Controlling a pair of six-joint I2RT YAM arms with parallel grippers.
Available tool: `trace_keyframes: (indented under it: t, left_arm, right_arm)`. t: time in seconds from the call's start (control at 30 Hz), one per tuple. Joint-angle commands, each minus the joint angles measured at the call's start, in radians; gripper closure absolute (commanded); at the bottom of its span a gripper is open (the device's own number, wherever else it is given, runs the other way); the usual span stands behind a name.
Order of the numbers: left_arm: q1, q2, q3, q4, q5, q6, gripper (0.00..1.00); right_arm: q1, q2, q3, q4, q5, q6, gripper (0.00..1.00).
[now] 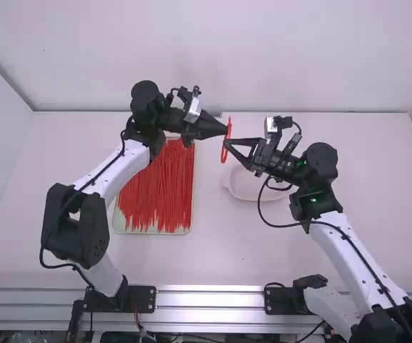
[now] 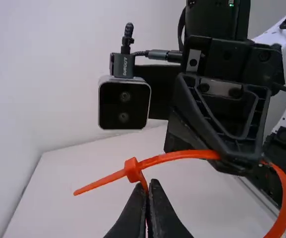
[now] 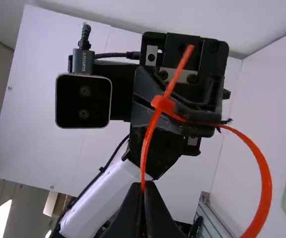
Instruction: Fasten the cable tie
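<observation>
A red cable tie (image 1: 225,145) hangs in the air above the middle of the table, bent into a loop (image 3: 261,183). Its tail runs through the head (image 2: 133,171) and a short tip (image 2: 83,188) sticks out beyond it. My left gripper (image 2: 146,187) is shut on the strap right beside the head. My right gripper (image 3: 143,188) is shut on the strap a little way before the head, facing the left one. In the high view the left gripper (image 1: 225,130) and the right gripper (image 1: 228,146) nearly meet tip to tip.
A flat tray (image 1: 152,231) with a large heap of loose red cable ties (image 1: 159,186) lies under the left arm. A white dish (image 1: 245,189) sits below the right gripper. A metal rail (image 1: 206,296) runs along the table's front edge.
</observation>
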State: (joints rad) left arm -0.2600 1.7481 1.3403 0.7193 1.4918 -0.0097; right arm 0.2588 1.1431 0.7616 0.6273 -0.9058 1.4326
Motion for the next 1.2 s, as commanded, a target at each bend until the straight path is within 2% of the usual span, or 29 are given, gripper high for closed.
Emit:
trace_keyframes:
  t: [0.0, 0.2, 0.4, 0.67, 0.77, 0.9, 1.17]
  left_arm:
    - [-0.015, -0.009, -0.006, 0.015, 0.075, -0.031, 0.98]
    - [-0.015, -0.009, -0.008, -0.015, 0.075, -0.020, 0.98]
    - [-0.023, -0.009, -0.049, 0.058, 0.075, -0.033, 0.98]
    - [-0.038, -0.009, -0.113, 0.369, 0.075, -0.240, 0.98]
    - [-0.042, -0.009, -0.136, 0.537, 0.074, -0.369, 0.98]
    - [-0.041, -0.009, -0.152, 0.693, 0.074, -0.502, 0.98]
    - [-0.041, -0.009, -0.159, 0.699, 0.074, -0.548, 0.98]
  right_arm:
    - [-0.024, -0.004, 0.024, -0.002, 0.070, -0.001, 1.00]
    - [-0.056, -0.004, 0.024, -0.003, 0.070, 0.001, 1.00]
    - [-0.081, -0.004, 0.024, -0.003, 0.071, 0.003, 1.00]
    - [-0.088, -0.004, 0.024, -0.004, 0.077, 0.003, 1.00]
    - [-0.087, -0.004, 0.024, -0.005, 0.073, 0.000, 1.00]
    - [-0.066, -0.004, 0.024, -0.002, 0.078, 0.000, 1.00]
    - [-0.040, -0.004, 0.024, -0.003, 0.126, 0.000, 1.00]
